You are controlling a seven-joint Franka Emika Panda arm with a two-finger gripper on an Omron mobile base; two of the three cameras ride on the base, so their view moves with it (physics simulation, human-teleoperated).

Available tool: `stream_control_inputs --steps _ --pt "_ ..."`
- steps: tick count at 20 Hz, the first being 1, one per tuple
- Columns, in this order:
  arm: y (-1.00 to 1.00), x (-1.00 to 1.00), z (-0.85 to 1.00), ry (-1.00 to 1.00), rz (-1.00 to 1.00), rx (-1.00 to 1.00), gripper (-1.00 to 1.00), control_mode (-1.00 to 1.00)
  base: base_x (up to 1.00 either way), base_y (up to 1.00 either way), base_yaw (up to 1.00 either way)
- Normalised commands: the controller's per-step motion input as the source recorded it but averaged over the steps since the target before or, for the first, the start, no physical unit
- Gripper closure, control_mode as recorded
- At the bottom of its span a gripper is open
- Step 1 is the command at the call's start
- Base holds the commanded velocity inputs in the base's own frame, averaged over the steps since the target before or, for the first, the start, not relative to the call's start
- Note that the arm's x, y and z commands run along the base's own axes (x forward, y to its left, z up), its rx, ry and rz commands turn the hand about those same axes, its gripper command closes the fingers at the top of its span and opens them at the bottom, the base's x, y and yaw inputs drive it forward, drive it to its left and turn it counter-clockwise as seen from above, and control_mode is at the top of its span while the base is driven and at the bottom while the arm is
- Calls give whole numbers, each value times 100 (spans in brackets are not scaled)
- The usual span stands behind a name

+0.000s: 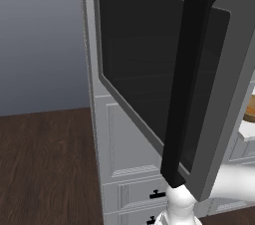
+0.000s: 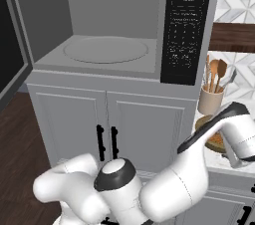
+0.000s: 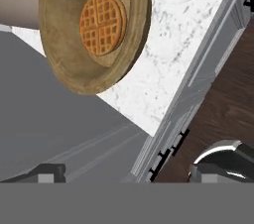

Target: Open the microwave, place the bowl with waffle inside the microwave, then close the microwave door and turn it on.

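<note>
Claw [image 3: 126, 172] spread wide, apparently holding nothing, above the bowl with waffle [image 3: 94, 27] on the counter [image 3: 191, 25].

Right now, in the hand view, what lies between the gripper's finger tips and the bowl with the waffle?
In the hand view, bare surface: between the gripper and the bowl with waffle show grey microwave side and white marble counter. No object lies between.
</note>
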Motion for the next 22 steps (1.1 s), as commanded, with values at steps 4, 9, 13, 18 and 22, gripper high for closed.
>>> stream_control_inputs --steps 4,9,13,18,22 --pt "-7 6 -45 8 0 0 -100 -100 0 0 0" --pt "0 37 -42 4 -4 1 -100 -100 0 0 0" --pt "-1 46 -15 0 -6 1 -100 -100 0 0 0" --pt "-3 35 -37 2 -6 0 -100 -100 0 0 0" --pt "-19 32 -31 3 -14 0 -100 -100 0 0 0"
